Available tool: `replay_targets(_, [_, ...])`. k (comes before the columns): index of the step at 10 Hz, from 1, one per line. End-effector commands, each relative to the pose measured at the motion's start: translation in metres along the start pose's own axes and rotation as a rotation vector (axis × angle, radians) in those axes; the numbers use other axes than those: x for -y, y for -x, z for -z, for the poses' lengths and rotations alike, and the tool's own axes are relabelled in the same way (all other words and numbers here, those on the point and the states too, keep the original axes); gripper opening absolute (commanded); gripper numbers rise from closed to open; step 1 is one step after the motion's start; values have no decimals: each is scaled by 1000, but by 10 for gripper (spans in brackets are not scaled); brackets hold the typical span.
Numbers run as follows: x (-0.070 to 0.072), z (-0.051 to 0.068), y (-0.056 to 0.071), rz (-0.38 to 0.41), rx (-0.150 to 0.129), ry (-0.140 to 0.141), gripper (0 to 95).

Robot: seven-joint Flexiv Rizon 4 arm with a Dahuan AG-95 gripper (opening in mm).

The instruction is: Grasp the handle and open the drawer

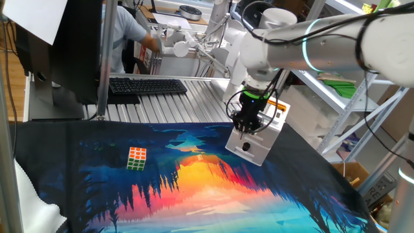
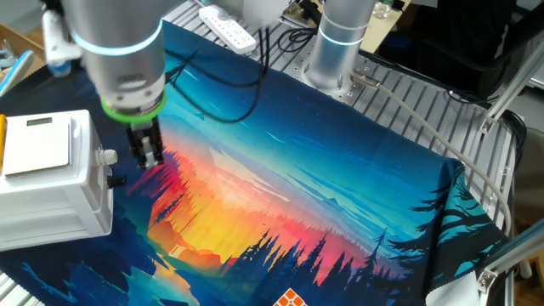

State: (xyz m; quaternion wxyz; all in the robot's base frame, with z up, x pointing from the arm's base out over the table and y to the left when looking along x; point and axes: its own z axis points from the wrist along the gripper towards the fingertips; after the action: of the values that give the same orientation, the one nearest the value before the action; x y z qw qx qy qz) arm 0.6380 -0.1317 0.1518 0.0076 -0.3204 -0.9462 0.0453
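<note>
Hovering over the front of the drawer (image 1: 257, 138), the gripper (image 1: 244, 129) points its tips down just above the handle (image 1: 247, 146), not touching it.

Around it: a multicoloured puzzle cube (image 1: 136, 158) sits well apart on the sunset-printed cloth (image 1: 194, 188), a black keyboard (image 1: 147, 85) lies behind on the ribbed metal table (image 1: 194, 103), and a white power strip (image 2: 228, 28) with dark cables (image 2: 246, 93) rests near the arm's base (image 2: 340, 47). Nothing lies between the tips and the knob. The drawer is a small white box at the cloth's edge with a flat front panel, and its knob is small, round and black. The fingers (image 2: 150, 151) stand close together with only a narrow gap, holding nothing.
</note>
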Motion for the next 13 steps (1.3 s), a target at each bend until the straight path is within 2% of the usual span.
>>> replay_targets(1, [-3, 3, 10, 14, -6, 3, 0])
replay_targets(2, [-3, 10, 13, 17, -17, 1, 0])
replay_targets(4, [-2, 15, 14, 12, -17, 1, 0])
replay_targets(8, [-2, 16, 14, -7, -19, 14, 0])
replay_targets(10, [-2, 16, 14, 37, -32, 32, 0])
replay_targets(11, [-2, 16, 14, 33, -37, 27, 0])
replay_targets(12, [-2, 16, 14, 32, -28, 6, 0])
replay_targets(13, [-2, 16, 14, 84, -48, 26, 0])
